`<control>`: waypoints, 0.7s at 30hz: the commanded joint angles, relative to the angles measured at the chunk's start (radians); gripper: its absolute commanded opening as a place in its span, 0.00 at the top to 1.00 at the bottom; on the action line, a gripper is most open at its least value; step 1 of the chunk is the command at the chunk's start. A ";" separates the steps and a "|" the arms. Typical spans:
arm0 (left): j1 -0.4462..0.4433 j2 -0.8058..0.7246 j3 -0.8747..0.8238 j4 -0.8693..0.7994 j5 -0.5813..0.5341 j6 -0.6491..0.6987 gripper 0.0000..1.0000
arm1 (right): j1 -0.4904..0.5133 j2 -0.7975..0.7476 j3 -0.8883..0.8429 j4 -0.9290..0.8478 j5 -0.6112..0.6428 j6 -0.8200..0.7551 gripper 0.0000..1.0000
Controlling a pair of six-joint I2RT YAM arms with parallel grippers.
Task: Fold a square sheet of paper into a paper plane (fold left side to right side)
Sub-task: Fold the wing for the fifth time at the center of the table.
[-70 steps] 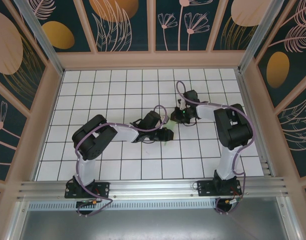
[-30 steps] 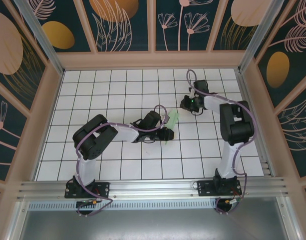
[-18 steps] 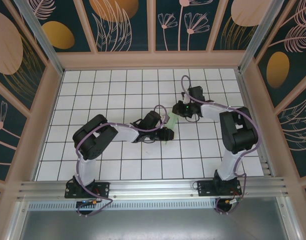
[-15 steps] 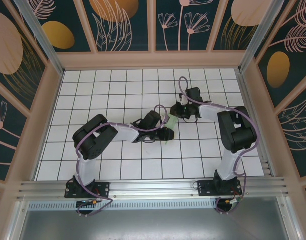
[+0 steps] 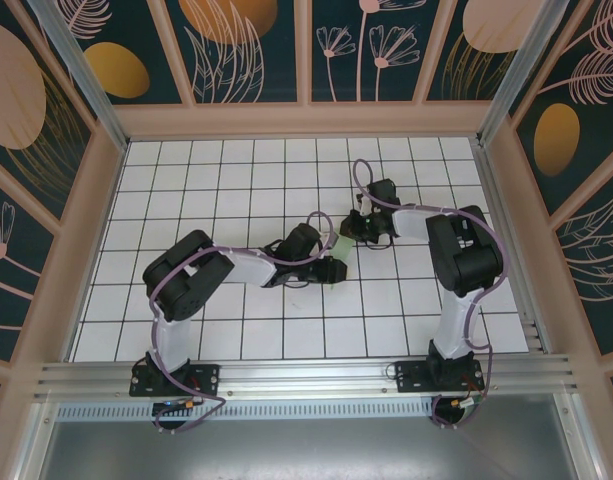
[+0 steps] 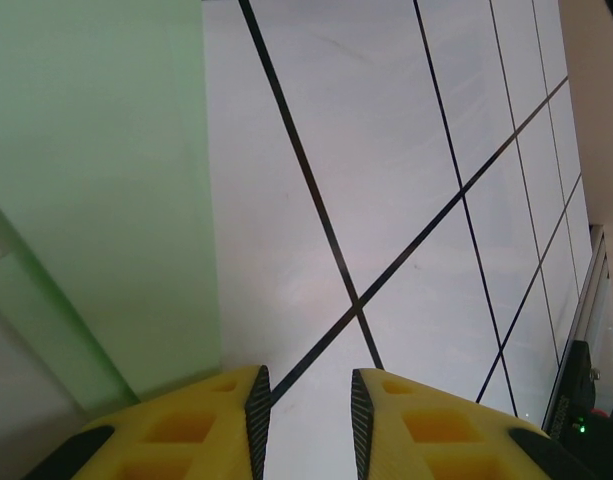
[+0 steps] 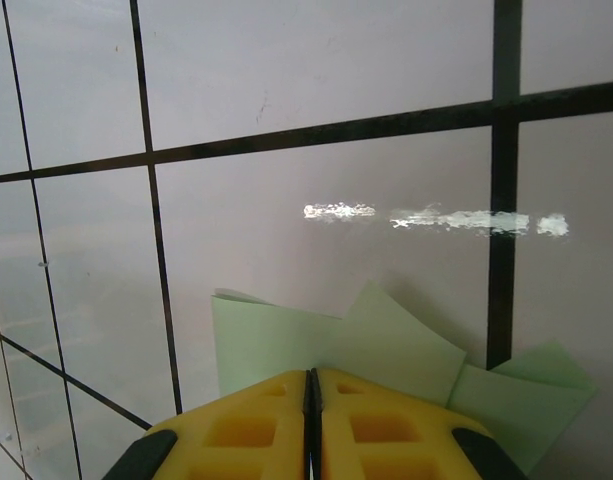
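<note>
The right gripper (image 7: 311, 388) is pinching the paper (image 7: 386, 348), jaws together with several green layers fanning out past the yellow tips. The left gripper (image 6: 306, 388) is sitting with its jaws slightly apart and bare floor (image 6: 406, 180) showing in the gap. The paper is lying right against the left gripper, on its left finger's side; whether that finger is pressing down I cannot tell. The right gripper is working just beyond the left gripper, with the paper bridging the two. The risk is that if the right one pulls or swings while the left is not really pinning, the sheet is going to slide and the crease will land crooked. If the left is pinning hard, this thin paper may tear at the pinch. Against a second ago, the right gripper was well away from the left gripper and off the paper, and now it is back in and clamped. The left arm is holding the same spot.
</note>
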 commanded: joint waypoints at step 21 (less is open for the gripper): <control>-0.039 -0.110 -0.115 -0.266 0.096 0.065 0.68 | 0.003 0.068 0.013 -0.073 0.099 -0.025 0.88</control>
